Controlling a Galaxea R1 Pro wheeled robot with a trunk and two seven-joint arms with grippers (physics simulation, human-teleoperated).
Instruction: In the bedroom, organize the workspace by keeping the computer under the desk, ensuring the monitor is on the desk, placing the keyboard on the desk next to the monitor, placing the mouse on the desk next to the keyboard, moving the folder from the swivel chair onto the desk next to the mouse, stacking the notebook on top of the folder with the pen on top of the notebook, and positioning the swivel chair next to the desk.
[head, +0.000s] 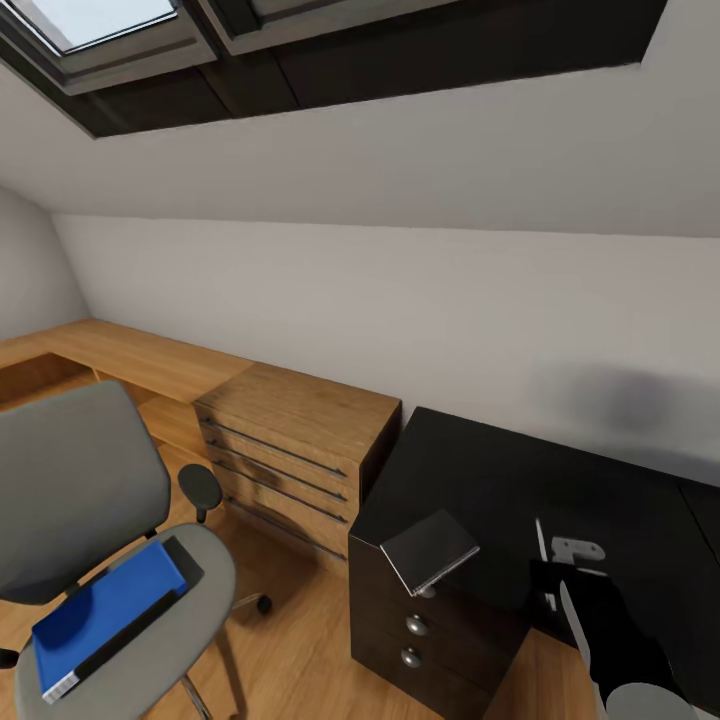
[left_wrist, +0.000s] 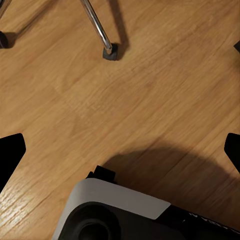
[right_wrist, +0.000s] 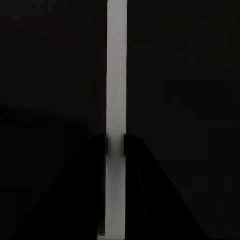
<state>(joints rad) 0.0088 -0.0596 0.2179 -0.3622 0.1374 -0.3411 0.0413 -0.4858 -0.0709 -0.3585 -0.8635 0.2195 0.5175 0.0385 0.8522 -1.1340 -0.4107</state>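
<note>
The grey swivel chair (head: 85, 480) stands at the left, with the blue folder (head: 105, 610) flat on its seat. To the right is the black desk (head: 560, 480), whose drawer unit (head: 415, 630) has round silver knobs. A grey notebook (head: 430, 550) lies on the desk corner above the drawers. Just right of it is the thin white pen (head: 540, 540) (right_wrist: 116, 60), and my right gripper (head: 556, 590) (right_wrist: 116, 142) is shut on it low over the desk top. My left gripper (left_wrist: 120, 152) hangs open over the wooden floor, near a chrome chair leg (left_wrist: 100, 30).
A low oak chest (head: 290, 450) with long bar handles stands between the chair and the desk, and an oak counter (head: 120, 360) runs along the wall behind it. A sloped ceiling with a skylight (head: 100, 20) is above. My base (left_wrist: 115, 210) shows beneath the left gripper.
</note>
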